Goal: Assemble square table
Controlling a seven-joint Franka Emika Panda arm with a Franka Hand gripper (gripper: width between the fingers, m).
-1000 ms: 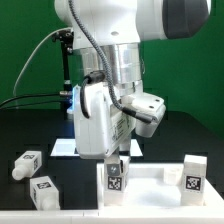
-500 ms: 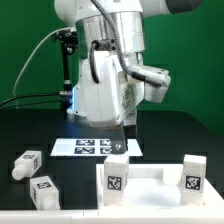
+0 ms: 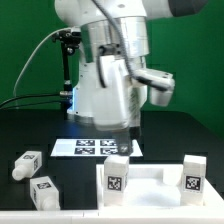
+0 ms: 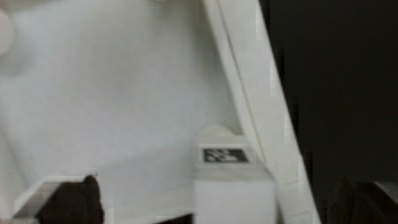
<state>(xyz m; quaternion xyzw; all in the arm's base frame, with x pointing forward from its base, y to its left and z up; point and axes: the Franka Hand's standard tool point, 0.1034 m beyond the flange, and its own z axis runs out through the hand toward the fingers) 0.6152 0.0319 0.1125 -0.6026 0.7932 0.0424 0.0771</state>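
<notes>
The white square tabletop (image 3: 148, 197) lies at the front of the black table. Two tagged white legs stand upright on it, one at its left corner (image 3: 115, 178) and one at its right corner (image 3: 196, 172). Two loose legs (image 3: 27, 164) (image 3: 43, 190) lie to the exterior view's left. My gripper (image 3: 131, 126) hangs open just above the left standing leg and holds nothing. In the wrist view the gripper (image 4: 217, 206) shows dark fingertips (image 4: 71, 201) wide apart over the blurred white tabletop (image 4: 125, 110), with a small tag (image 4: 222, 155) visible.
The marker board (image 3: 95, 147) lies flat behind the tabletop, under the arm. A black stand with cables (image 3: 68, 70) rises at the back left before a green backdrop. Bare black table surface (image 3: 175, 130) lies to the right.
The gripper opened and let go of the left standing leg, then rose straight up from it. The leg stays upright on the tabletop.
</notes>
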